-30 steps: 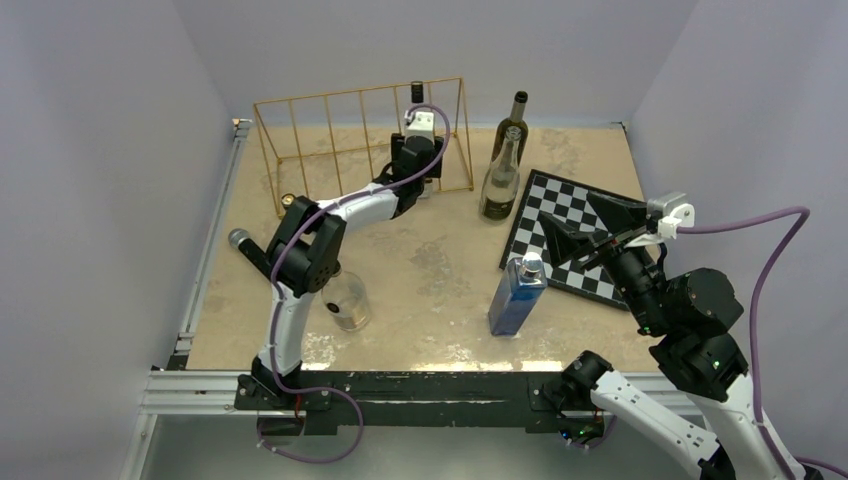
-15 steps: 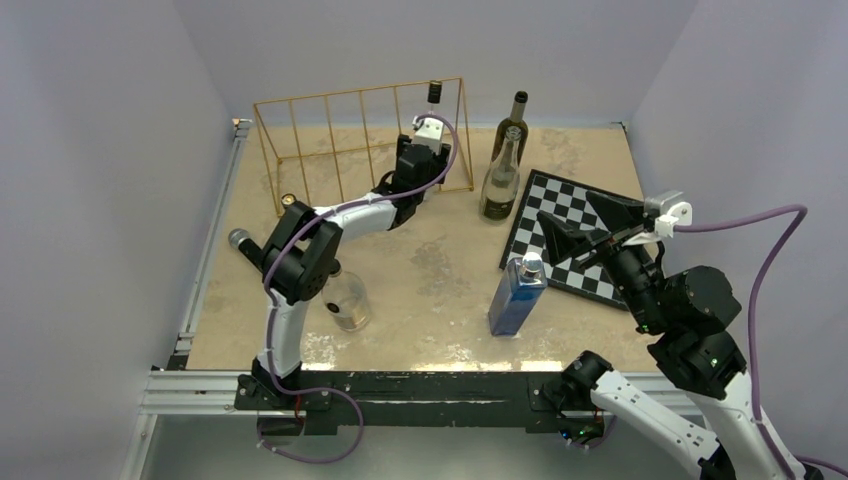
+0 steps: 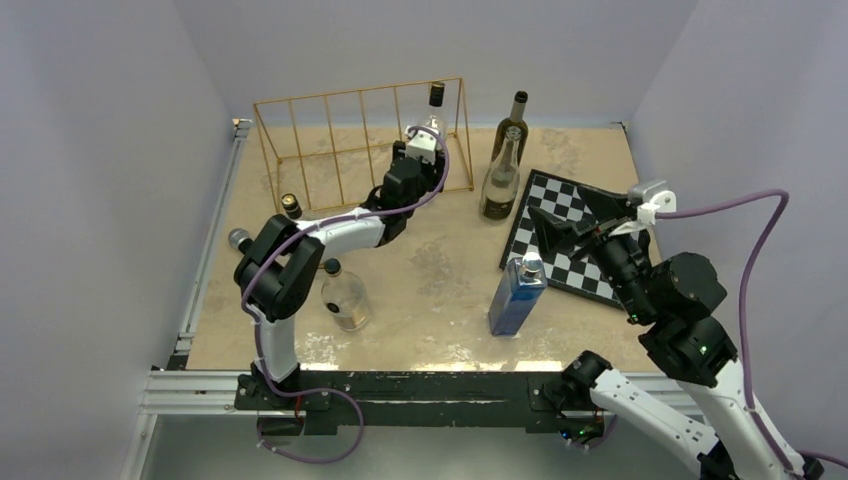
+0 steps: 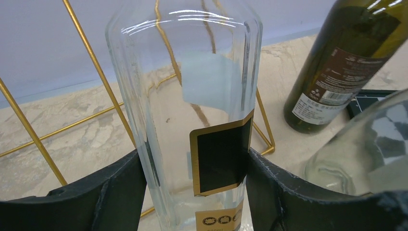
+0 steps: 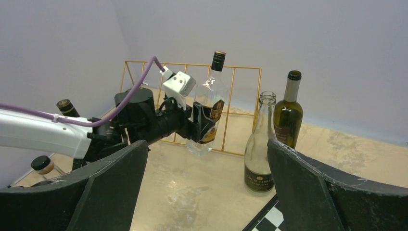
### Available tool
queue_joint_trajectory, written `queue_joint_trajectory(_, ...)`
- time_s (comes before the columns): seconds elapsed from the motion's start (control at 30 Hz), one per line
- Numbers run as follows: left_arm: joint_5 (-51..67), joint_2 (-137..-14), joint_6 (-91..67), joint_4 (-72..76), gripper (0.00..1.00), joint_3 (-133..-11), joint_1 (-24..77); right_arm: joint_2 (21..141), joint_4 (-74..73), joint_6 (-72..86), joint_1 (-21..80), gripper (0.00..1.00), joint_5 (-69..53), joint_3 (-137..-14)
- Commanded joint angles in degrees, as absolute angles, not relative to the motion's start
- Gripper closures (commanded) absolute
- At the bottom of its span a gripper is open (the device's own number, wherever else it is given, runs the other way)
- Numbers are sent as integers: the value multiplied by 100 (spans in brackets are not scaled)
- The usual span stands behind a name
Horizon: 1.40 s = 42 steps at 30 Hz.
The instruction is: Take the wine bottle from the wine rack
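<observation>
The left gripper (image 4: 195, 180) is clamped on the wine bottle (image 4: 192, 91) at the wine rack's (image 3: 330, 130) end slot, mid-pull. Next up, probably letting go of it there. The right gripper (image 3: 565, 212) sits wide apart.

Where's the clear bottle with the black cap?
The wine bottle is in the left gripper at the wine rack's right end, far back in top view.

Table (image 3: 440, 255): wine rack (image 3: 366, 135), checkerboard (image 3: 556, 190), blue bottle (image 3: 517, 295), green bottle (image 3: 513, 125), squat bottle (image 3: 345, 298), perhaps upright.

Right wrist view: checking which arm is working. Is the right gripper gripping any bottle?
No, the right gripper stands wide open, with nothing held between its jaws.
</observation>
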<state>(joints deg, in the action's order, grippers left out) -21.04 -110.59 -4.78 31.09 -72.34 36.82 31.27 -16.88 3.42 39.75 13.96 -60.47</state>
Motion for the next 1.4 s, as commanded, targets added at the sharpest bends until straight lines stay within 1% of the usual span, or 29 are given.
queue_joint_trajectory(0.0,-1823,-10199,-367,4710,100,-6946,3787,3549,-1711,455,3990,1,1371,-6481)
queue_joint_trajectory(0.23,-1576,-9566,-266,5096,100,-6061,3957,4557,-2533,749,3981,2,1140,-7600)
queue_joint_trajectory(0.33,-1535,-9310,-257,5235,100,-5687,4047,5077,-2393,952,3861,3,1024,-7851)
queue_joint_trajectory(0.53,-1469,-8857,-278,5557,100,-5050,4268,6059,-2294,1393,3624,7,292,-8498)
queue_joint_trajectory(0.63,-1513,-8628,-304,5648,100,-4772,4442,6619,-2033,1408,3515,10,-54,-8671)
queue_joint_trajectory(0.73,-1561,-8475,-232,5847,100,-4553,4584,7193,-2172,1481,3440,13,-356,-8969)
queue_joint_trajectory(0.87,-1446,-8512,-154,5903,100,-4525,4590,7694,-1958,1557,3386,14,-613,-9071)
queue_joint_trajectory(1.2,-1397,-8896,348,6071,100,-4886,4580,8399,-1941,1613,2994,12,-441,-9589)
queue_joint_trajectory(1.37,-1317,-9077,300,6107,100,-5012,4579,8705,-1923,1552,2864,18,-684,-9893)
